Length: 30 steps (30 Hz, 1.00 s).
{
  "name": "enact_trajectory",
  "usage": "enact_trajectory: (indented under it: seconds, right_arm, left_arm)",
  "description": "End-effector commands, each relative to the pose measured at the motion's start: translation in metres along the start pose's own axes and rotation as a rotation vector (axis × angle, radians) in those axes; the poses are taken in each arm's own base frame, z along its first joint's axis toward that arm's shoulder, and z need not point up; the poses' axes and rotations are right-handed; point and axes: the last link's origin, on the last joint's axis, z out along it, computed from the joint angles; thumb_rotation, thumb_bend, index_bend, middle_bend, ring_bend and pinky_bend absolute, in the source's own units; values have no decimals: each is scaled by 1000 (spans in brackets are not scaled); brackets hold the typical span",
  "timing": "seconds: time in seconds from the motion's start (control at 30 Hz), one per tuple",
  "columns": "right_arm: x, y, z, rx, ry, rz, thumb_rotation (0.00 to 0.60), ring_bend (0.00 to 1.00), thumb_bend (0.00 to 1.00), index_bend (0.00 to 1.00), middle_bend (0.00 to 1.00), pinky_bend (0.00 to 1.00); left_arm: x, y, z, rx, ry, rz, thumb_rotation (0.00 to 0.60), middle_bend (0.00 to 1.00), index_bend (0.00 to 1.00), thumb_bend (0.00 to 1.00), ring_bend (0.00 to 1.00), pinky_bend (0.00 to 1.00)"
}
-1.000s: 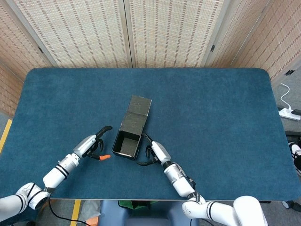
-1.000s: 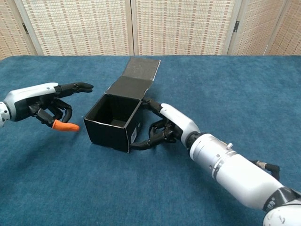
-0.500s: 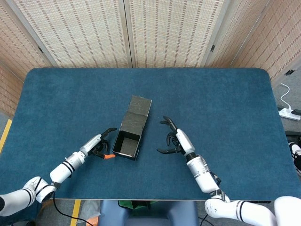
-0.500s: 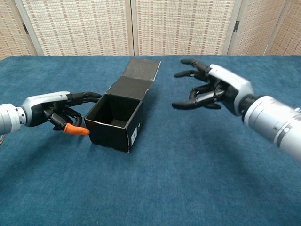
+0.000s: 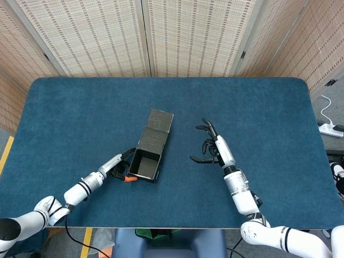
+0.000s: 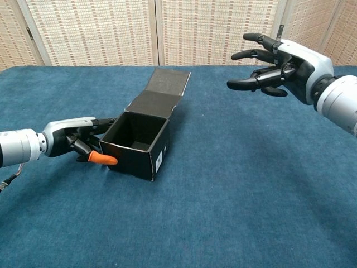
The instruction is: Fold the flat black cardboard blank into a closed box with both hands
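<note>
Left hand (image 6: 78, 140) is up against the left wall of the black box (image 6: 136, 144), fingers partly curled and holding nothing, probably to brace it. Right hand (image 6: 280, 64) hangs spread and empty, well off to the right, I'd guess lining up for the lid flap (image 6: 162, 92), which lies open toward the bench's (image 6: 234, 195) far edge, box mid-bench.

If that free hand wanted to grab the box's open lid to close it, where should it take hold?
Probably at the lid flap's far free edge, coming from behind and above. The flap leans back from the black box, hinged at its rear wall, so that edge swings most easily. The right hand hovers open to the side.
</note>
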Motion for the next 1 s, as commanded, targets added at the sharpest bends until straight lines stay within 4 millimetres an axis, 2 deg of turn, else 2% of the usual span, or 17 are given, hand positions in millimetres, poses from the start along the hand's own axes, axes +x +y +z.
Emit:
enact_trajectory:
  seconds: [0.03,0.17,0.3,0.37,0.5,0.63,0.8,1.0]
  right_arm:
    - [-1,9,0,-48,6,22,600,658,46,0,193,1000]
    - [-9,22,-2,-139,-27,54,600,680,47,7,283,1000]
    - [-21,34,0,-212,-73,52,600,682,47,92,314,1000]
    - [-28,38,8,-242,-86,55,600,682,47,120,316,1000]
    - [-50,43,36,-282,-99,55,600,682,47,138,318,1000]
    - [-71,37,65,-285,-87,93,600,683,52,141,319,1000]
    - [-97,16,96,-247,-73,173,600,690,52,142,314,1000]
    - [-109,-24,124,-150,-54,284,600,703,9,142,313,1000]
  left_arm:
    - [-3,-1,2,-7,11,-18,600,217,217,228,643,896]
    - [-8,0,3,-42,66,-63,600,392,460,226,673,900]
    - [-11,7,-1,-85,106,-79,600,536,576,227,725,900]
    - [-12,10,-5,-99,115,-67,600,556,580,226,737,900]
    - [-12,20,-15,-131,117,-44,600,558,574,225,739,900]
    - [-14,28,-21,-147,115,-16,600,556,571,226,739,900]
    - [-18,35,-25,-154,107,2,600,554,567,223,739,900]
    - [-21,37,-24,-134,97,32,600,551,565,222,739,900]
